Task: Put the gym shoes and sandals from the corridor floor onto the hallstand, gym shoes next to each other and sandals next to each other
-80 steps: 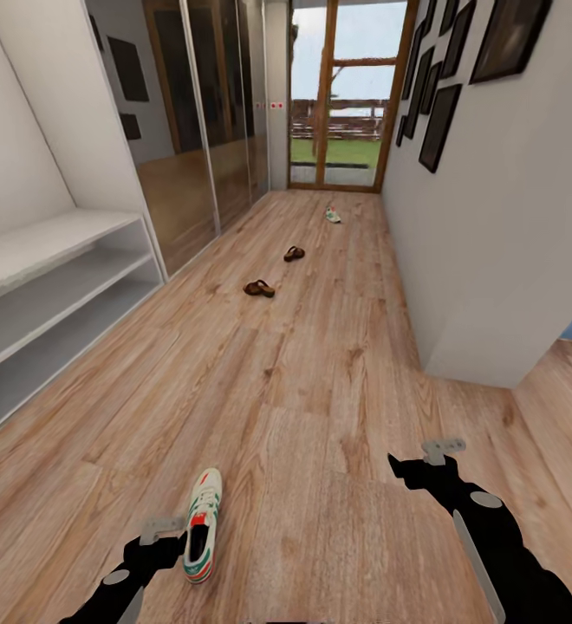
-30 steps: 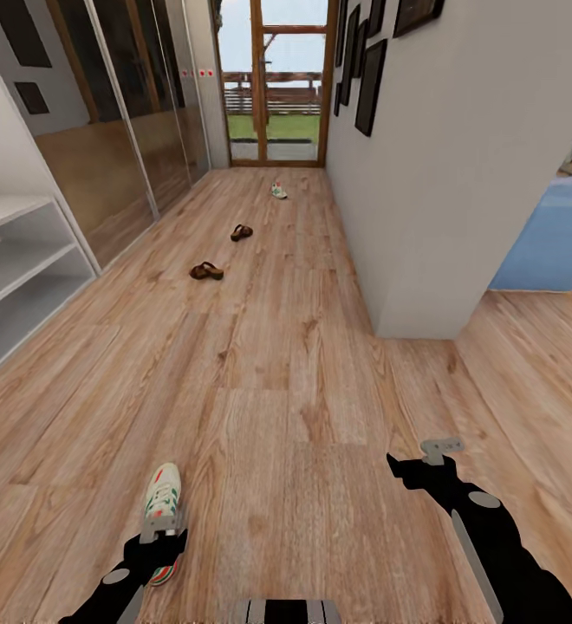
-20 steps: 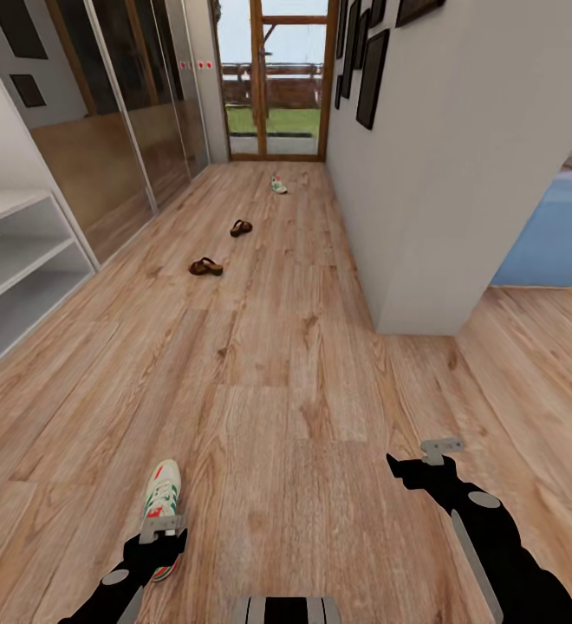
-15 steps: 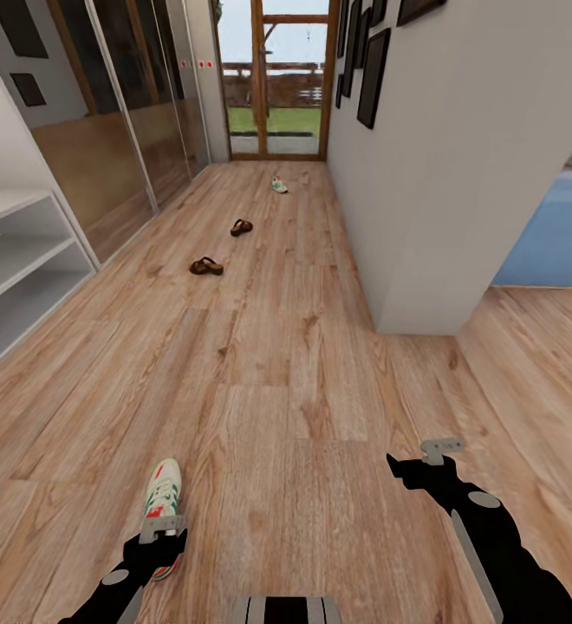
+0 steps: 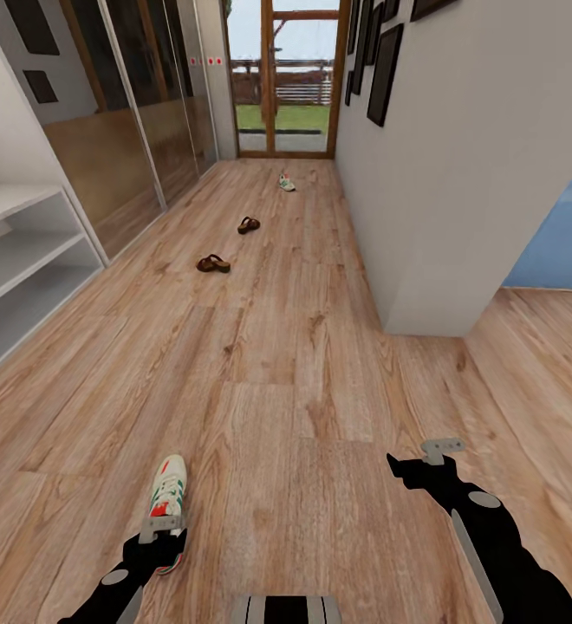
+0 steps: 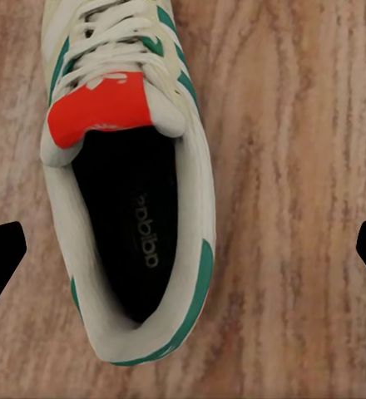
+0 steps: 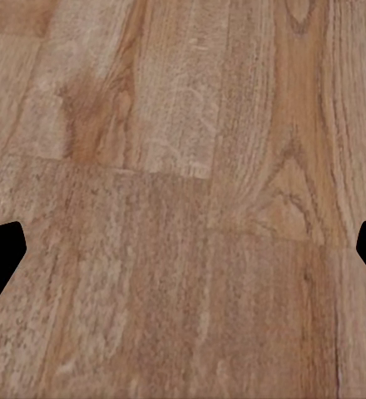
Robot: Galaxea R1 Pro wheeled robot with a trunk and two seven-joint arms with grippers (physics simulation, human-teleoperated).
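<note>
Left gripper point(image 5: 162, 537) hangs over the heel end of the near sneaker point(image 5: 166, 498), fingers spread wide — in the left wrist view the two dark fingertips point(image 6: 2, 258) sit far out on either side of the shoe point(image 6: 129, 179), clear of it, nothing held. Sneaker lies flat on the floor point(image 5: 303, 381), opening up, red tongue tab and green stripes visible, toe pointing down the corridor.

Right gripper point(image 5: 425, 459) is out over bare planks, also wide open and empty; right wrist view has wood grain point(image 7: 183, 199) between the fingertips point(image 7: 0, 253).

Rest of the task items, head view:
- near sandal point(image 5: 213, 263) on the floor mid-corridor, left of centre
- far sandal point(image 5: 249, 225) a bit further on, well apart from the first
- second sneaker point(image 5: 286, 183) far down by the glass door point(image 5: 288, 78), near the right wall point(image 5: 459, 156)
- rack point(image 5: 17, 260) at the left edge — pale grey, open shelf rows, no shoes on the part in view

Mirrored wardrobe doors point(image 5: 139, 104) run past the rack on the left. Framed pictures point(image 5: 383, 61) hang on the right wall. Blue surface point(image 5: 563, 243) visible past the wall's corner.
</note>
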